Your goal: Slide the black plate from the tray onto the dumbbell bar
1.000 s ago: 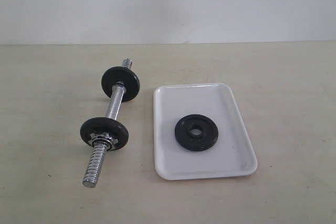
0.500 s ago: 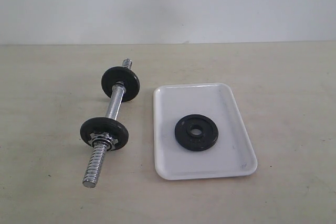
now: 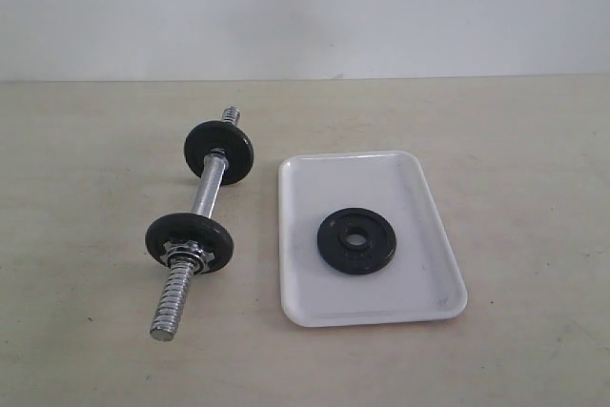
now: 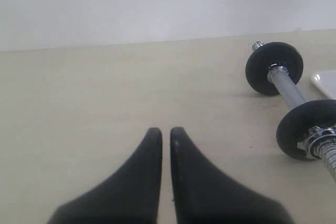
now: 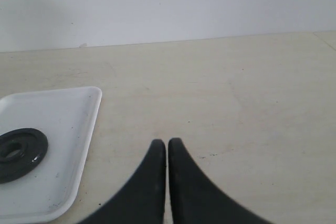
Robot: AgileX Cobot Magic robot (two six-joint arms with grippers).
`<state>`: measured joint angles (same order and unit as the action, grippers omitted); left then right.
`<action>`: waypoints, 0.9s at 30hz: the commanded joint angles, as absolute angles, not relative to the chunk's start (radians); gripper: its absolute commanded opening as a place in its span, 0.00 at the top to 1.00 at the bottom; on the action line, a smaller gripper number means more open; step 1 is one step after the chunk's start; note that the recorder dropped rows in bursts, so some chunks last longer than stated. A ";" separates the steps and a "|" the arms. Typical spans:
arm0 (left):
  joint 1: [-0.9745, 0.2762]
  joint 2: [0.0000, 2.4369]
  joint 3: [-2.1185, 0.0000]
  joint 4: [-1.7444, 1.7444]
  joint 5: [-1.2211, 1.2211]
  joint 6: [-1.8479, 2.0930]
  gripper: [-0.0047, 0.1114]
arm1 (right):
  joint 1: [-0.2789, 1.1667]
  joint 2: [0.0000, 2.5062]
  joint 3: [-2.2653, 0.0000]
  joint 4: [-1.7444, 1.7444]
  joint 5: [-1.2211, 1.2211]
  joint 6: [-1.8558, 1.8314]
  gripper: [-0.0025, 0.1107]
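The black plate (image 3: 356,241) lay flat near the middle of the tray (image 3: 315,178), beside the dumbbell bar (image 3: 208,183), with the left gripper (image 4: 166,132) and right gripper (image 5: 167,144) both nearly closed and empty, so a good pickup meant opening wide and pinching its rim, hole left clear.

Soft, even light is falling from above across the bench (image 3: 86,159), bright but not harsh. Faint, short shadows are lying under the bar (image 3: 205,199) and along the tray (image 3: 381,316) rim. Small glints are showing on the bar's chrome and on the plate (image 3: 378,251). The exterior view is looking slightly soft and grainy. The left tool (image 4: 165,132) and right tool (image 5: 167,142) are appearing dark, featureless and blurred near the lens.
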<state>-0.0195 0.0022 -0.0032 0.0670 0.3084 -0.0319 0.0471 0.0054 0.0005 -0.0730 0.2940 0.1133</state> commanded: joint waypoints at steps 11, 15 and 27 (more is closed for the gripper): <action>-0.023 0.000 0.000 0.064 0.305 -0.033 0.92 | 0.041 0.000 0.000 -0.088 0.255 0.078 0.98; -0.023 0.000 0.000 0.064 0.302 -0.033 0.92 | 0.041 0.000 0.000 -0.088 0.253 0.078 0.98; -0.023 0.000 0.000 0.064 0.305 -0.033 0.92 | 0.041 0.000 0.000 -0.088 -0.257 0.069 0.98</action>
